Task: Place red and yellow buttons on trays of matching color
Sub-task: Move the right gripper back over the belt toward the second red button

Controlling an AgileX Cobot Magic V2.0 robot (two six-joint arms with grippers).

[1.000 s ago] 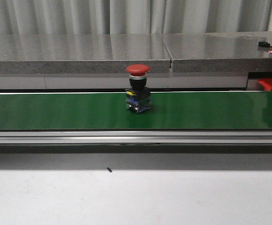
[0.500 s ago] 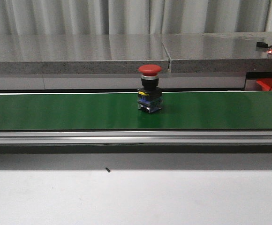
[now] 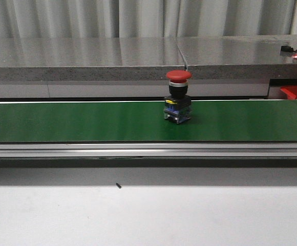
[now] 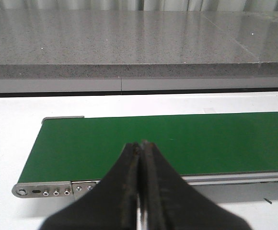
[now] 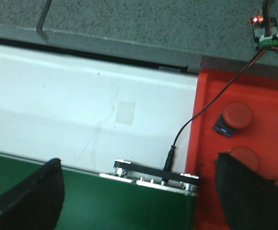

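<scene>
Red button (image 3: 178, 96) rides belt (image 3: 77, 122) rightward since earlier. Rigid, top-heavy; grip black neck. Left gripper (image 4: 140, 158) clenched, empty; right gripper (image 5: 139, 191) released.

Both end effectors (image 4: 139, 191) (image 5: 139, 191) have dark, tapered fingers.

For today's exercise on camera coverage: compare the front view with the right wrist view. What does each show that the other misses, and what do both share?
Only the front view shows the red button standing upright on the belt, and a bare white table in front.

Only the right wrist view shows inside the red tray, where red buttons already lie, a black cable, and the open right gripper.

Both show the green conveyor belt and the grey stone ledge.
</scene>
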